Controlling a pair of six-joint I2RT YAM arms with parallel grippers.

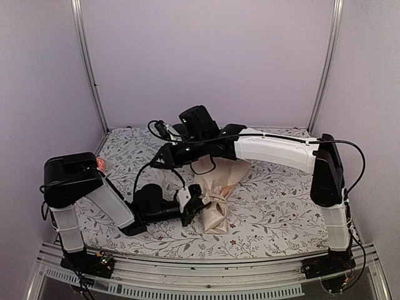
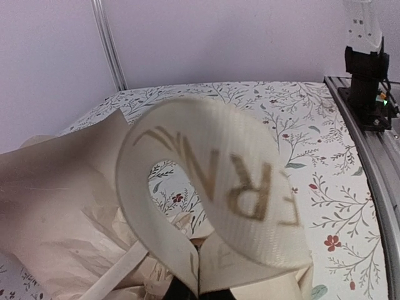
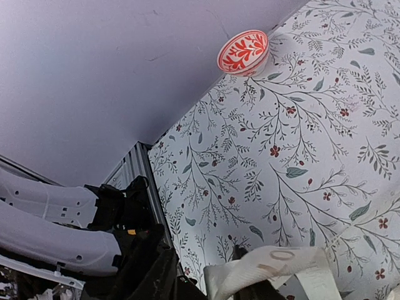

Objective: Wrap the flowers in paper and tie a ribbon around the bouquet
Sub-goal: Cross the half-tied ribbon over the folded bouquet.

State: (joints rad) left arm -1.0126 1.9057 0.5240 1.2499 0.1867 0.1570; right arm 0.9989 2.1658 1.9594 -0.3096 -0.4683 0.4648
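Robot florist at work: the left gripper (image 1: 195, 204) is clamped shut on a loop of cream ribbon (image 2: 206, 169) printed with gold letters. It sits just beside the bouquet (image 1: 215, 212), which lies in its beige paper wrap near the front centre of the floral-patterned worktop (image 1: 281, 206), ribbon cinched round its narrow waist. The right gripper (image 1: 167, 156) reaches across from the right, behind the bouquet, with a stretch of ribbon at its fingertips, though whether its jaws pinch it cannot be told; a red-and-white bowl (image 3: 244, 53) sits by the left wall.
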